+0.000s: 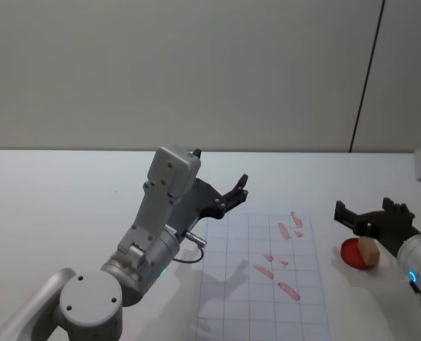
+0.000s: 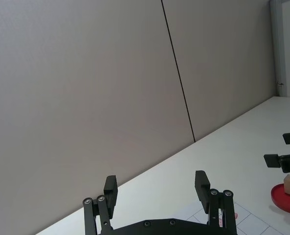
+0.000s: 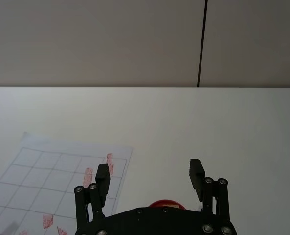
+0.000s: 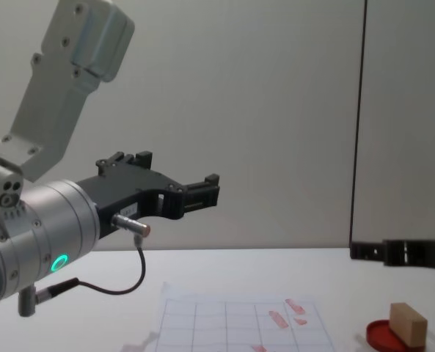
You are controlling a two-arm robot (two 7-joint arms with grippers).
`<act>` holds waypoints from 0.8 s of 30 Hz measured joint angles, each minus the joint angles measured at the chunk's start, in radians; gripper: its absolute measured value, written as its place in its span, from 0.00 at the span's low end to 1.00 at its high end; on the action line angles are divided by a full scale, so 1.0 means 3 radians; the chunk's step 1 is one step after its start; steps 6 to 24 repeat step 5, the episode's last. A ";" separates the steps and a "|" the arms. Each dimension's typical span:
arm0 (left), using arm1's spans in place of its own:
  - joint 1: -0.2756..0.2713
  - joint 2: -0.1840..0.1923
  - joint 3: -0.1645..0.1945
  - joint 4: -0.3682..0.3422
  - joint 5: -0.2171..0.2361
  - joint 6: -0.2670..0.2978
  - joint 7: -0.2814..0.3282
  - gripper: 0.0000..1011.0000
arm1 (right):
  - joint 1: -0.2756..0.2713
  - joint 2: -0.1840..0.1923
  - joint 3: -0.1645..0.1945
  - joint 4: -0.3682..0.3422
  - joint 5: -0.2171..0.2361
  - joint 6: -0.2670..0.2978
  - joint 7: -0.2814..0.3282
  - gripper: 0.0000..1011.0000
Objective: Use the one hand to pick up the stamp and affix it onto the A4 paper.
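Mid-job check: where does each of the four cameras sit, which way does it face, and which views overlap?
Head: looks down on the paper, both arms in view.
Chest: low, faces across the table; left gripper raised, stamp on ink pad.
Left wrist: behind the open left gripper, faces the wall.
Right wrist: behind the open right gripper, above the pad.
Head and chest share stamp, pad, paper.

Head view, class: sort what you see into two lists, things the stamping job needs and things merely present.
Needed for the job:
- stamp, resting on the ink pad
- A4 paper, already marked red
- right gripper, open, above the stamp
- ink pad, red, right of the paper

Merely present:
- left gripper, open, raised above the table
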 joint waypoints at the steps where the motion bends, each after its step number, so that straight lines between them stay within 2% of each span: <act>1: 0.0000 0.0000 0.0000 0.0000 0.0000 0.0000 0.0000 0.99 | -0.0018 -0.0004 0.0002 -0.0017 0.0026 -0.0067 -0.0005 0.99; 5: 0.0000 0.0000 0.0000 0.0000 0.0000 0.0000 0.0000 0.99 | -0.0048 -0.0011 0.0004 -0.0045 0.0076 -0.0189 -0.0015 0.99; 24: 0.0000 0.0000 0.0000 0.0000 0.0000 0.0000 0.0000 0.99 | -0.0048 -0.0011 0.0004 -0.0045 0.0076 -0.0189 -0.0015 0.99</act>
